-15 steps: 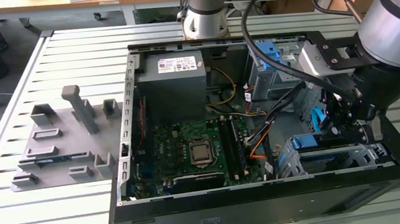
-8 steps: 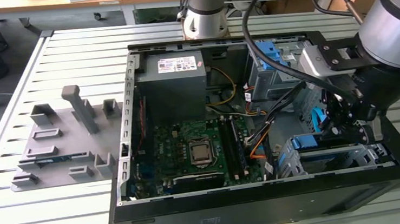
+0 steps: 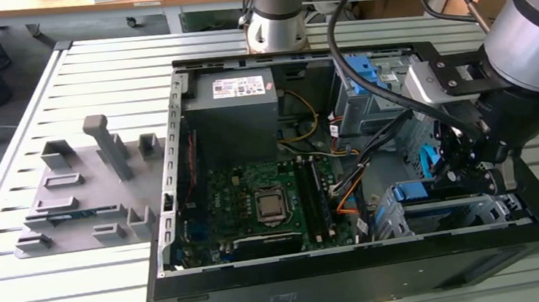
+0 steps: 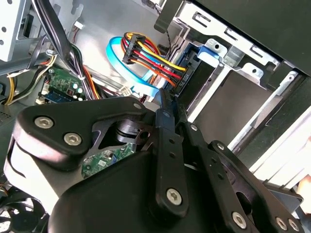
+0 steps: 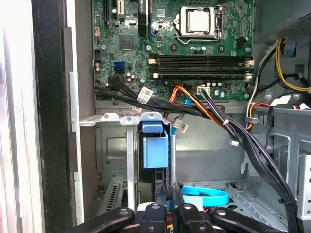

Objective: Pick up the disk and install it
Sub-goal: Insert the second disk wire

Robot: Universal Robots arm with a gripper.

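Observation:
The disk (image 5: pixel 155 150) stands on edge in the metal drive cage (image 5: pixel 114 145) at the front corner of the open computer case, its blue carrier bracket uppermost. In the second wrist view the disk (image 4: pixel 197 80) has a bundle of coloured power wires (image 4: pixel 150 60) plugged into its end, with a blue data cable (image 4: pixel 131 80) beside them. My gripper (image 5: pixel 165 194) hangs right over the disk's cable end, fingers together, tips almost at the disk's edge. I cannot tell whether they touch it. In the exterior view the gripper (image 3: pixel 458 164) is low inside the case beside the blue bracket (image 3: pixel 415 191).
The motherboard (image 3: pixel 264 195) covers part of the case floor, with the grey power-supply box (image 3: pixel 236 103) behind it. A second cage with blue brackets (image 3: pixel 365 69) sits at the back. Black cable bundles (image 5: pixel 243 141) cross near the cage. A grey fixture plate (image 3: pixel 83 196) lies at the exterior view's left.

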